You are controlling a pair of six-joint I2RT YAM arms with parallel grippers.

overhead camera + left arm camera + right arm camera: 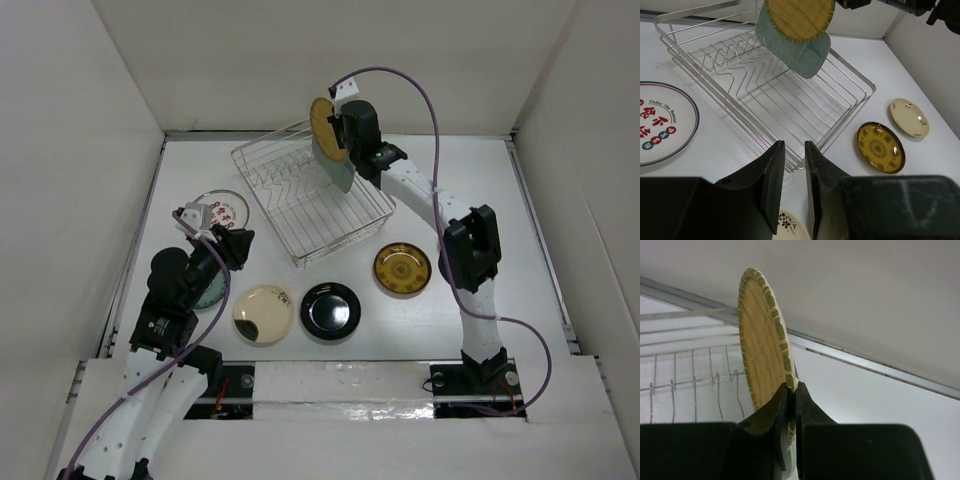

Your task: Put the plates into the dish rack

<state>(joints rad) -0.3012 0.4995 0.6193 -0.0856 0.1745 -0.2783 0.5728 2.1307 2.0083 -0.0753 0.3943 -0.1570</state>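
Observation:
The silver wire dish rack (345, 232) stands at the table's middle back, also in the left wrist view (852, 85). My right gripper (340, 128) is shut on the rim of a yellow woven-patterned plate (322, 122) held on edge over the rack's far right end (760, 355). A pale green squarish plate (338, 168) stands against it; I cannot tell if it rests in the rack. My left gripper (240, 238) is narrowly open and empty (795, 145). It is between the rack and the white red-marked plate (222, 212).
On the table in front of the rack lie a cream plate with a dark blotch (263, 314), a glossy black plate (331, 310) and a gold patterned plate (402, 269). A teal plate (212, 292) lies mostly hidden under my left arm. A cream plate (910, 117) lies at the right.

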